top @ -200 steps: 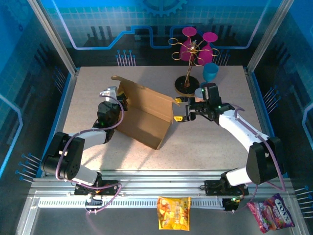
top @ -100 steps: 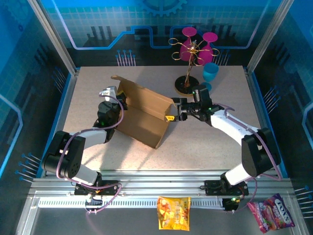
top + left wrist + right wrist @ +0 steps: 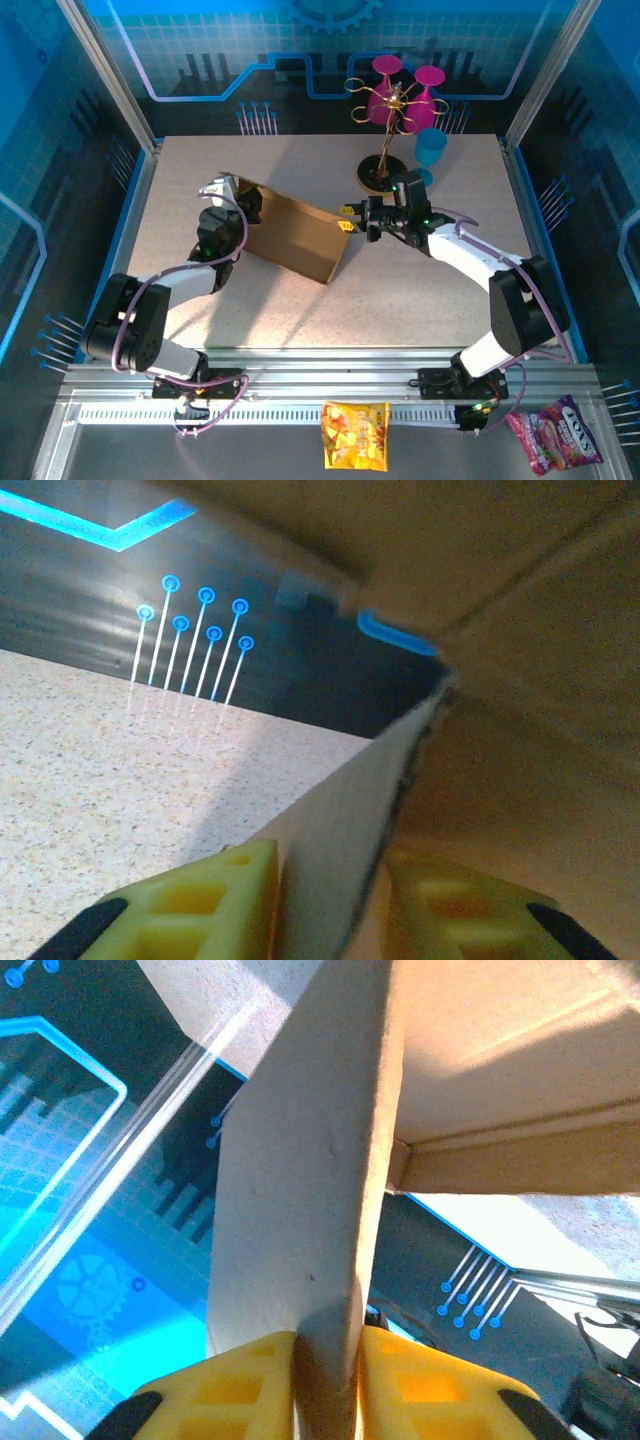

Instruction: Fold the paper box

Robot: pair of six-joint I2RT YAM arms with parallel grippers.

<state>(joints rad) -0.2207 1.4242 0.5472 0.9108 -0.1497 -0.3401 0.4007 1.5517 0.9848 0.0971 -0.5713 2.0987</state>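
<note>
The right gripper (image 3: 328, 1348) is seen closing on the paper box (image 3: 295, 240): in the right wrist view its yellow fingers (image 3: 225, 1385) are on either side of an upright flap, whose pale cut edge rises straight up between them. To the right of that flap a second panel is joined at a crease, and a narrow folded ledge runs beneath it.

A flap of the same box is straddled by the left gripper (image 3: 330, 865). One yellow finger is set against the near face, while the other is partly hidden behind the board. Whether the flap is truly pinched or merely enclosed cannot be told from this close, blurred view. The flap's pale edge is seen running up to a corner where creased brown panels meet overhead.

In the top view the box is found on the speckled table (image 3: 420, 300), left of centre and between the two grippers. It is plain brown cardboard without print. Its long panel stands on its lower edge and slants, the upper edge stretching from the left gripper down-right to the right gripper. Fold lines are marked across its surface, and the face turned toward the arms is partly in shadow.

A stand with pink glasses (image 3: 395, 95) and a blue cup (image 3: 431, 148) are set behind the right gripper.
</note>
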